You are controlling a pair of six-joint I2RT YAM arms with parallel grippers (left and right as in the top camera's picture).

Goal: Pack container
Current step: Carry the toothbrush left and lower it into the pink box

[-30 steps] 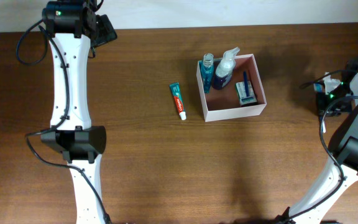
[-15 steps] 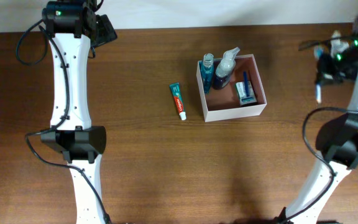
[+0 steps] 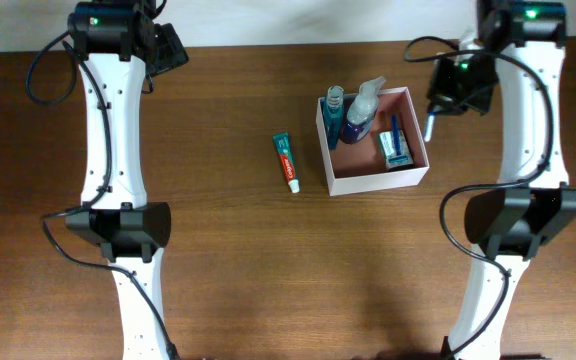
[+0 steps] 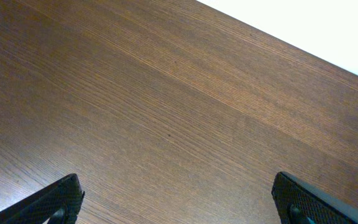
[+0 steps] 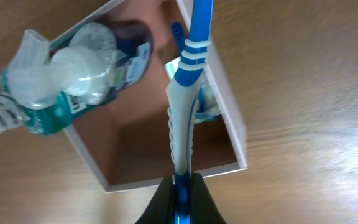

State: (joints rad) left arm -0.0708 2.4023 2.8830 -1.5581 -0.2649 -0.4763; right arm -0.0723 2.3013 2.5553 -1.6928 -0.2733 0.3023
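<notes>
The container (image 3: 378,181), a square white-walled box with a reddish-brown inside, stands right of the table's middle. It holds a blue bottle (image 3: 334,116), a pump bottle (image 3: 362,112), a blue razor (image 3: 395,128) and a green-and-white packet (image 3: 396,150). My right gripper (image 3: 437,108) is shut on a blue-and-white toothbrush (image 3: 430,127), just off the container's right wall. In the right wrist view the toothbrush (image 5: 184,106) points over the container (image 5: 216,170) from the gripper (image 5: 182,184). A toothpaste tube (image 3: 286,162) lies left of the container. My left gripper (image 4: 179,211) is open over bare wood.
The left arm (image 3: 118,60) reaches to the table's far left corner, by the white back edge (image 4: 328,31). The right arm's base (image 3: 513,220) stands right of the container. Brown wood surrounds the container and the tube.
The right arm has swung in from the table's far right edge to the container's right side, carrying the toothbrush. The left arm has not moved.
</notes>
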